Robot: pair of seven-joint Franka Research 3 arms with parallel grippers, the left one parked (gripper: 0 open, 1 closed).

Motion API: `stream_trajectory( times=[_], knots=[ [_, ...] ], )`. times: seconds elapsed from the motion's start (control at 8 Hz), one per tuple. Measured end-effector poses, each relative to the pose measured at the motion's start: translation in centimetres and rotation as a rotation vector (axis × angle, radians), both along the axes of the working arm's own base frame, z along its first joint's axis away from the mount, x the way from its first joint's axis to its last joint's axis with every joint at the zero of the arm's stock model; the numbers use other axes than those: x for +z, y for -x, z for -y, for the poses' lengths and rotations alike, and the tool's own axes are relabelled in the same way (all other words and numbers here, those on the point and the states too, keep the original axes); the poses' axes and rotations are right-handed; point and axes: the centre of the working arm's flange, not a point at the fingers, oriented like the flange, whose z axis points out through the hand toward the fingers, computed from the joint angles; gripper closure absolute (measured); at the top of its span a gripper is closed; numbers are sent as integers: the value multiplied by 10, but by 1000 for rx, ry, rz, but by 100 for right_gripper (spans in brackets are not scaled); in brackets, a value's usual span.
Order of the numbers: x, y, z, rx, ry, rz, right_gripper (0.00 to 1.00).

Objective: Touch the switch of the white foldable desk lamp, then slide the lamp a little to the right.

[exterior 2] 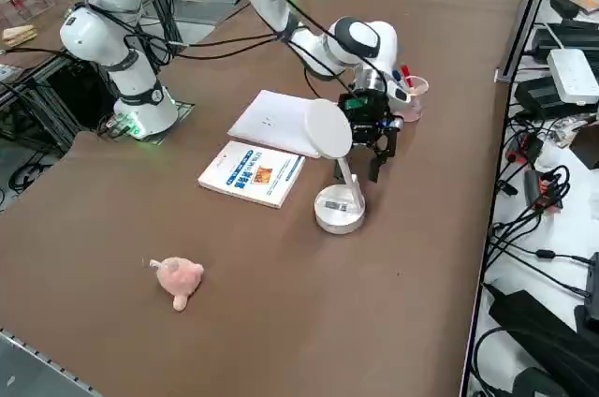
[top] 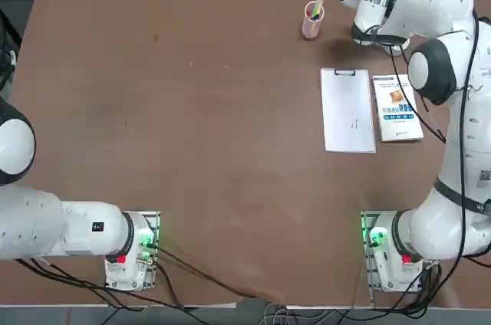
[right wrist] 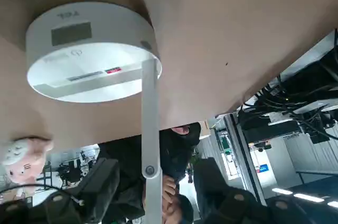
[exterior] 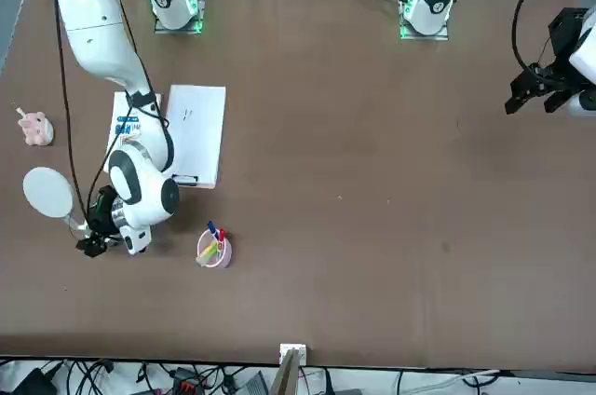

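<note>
While pens fill the pink cup (exterior 2: 413,97), the right end effector (right wrist: 153,187) spreads wide around the lamp (exterior 2: 338,208) arm.

Brown table (top: 192,110) fills the views. Cables (exterior 2: 547,182) and power strips (exterior 2: 576,74) run along its far edge. Grey floor (exterior 2: 37,88) beside the arm bases.

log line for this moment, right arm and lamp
right gripper: open, beside lamp arm | white foldable desk lamp: upright, base on table | contact: none seen
</note>
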Motion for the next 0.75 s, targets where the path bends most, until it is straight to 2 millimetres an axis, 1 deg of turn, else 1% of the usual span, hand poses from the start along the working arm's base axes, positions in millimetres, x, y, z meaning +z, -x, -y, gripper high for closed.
stream_trajectory(
  times=[0.12, 0.25, 0.5, 0.62, 0.75],
  knots=[
    [-1, 0, 1, 1, 2, -3, 17],
    [-3, 0, 0, 8, 7, -8, 40],
    [-14, 2, -2, 18, 18, -24, 79],
    [-15, 3, -3, 19, 25, -27, 85],
    [-15, 3, -5, 23, 27, -27, 85]
  ],
)
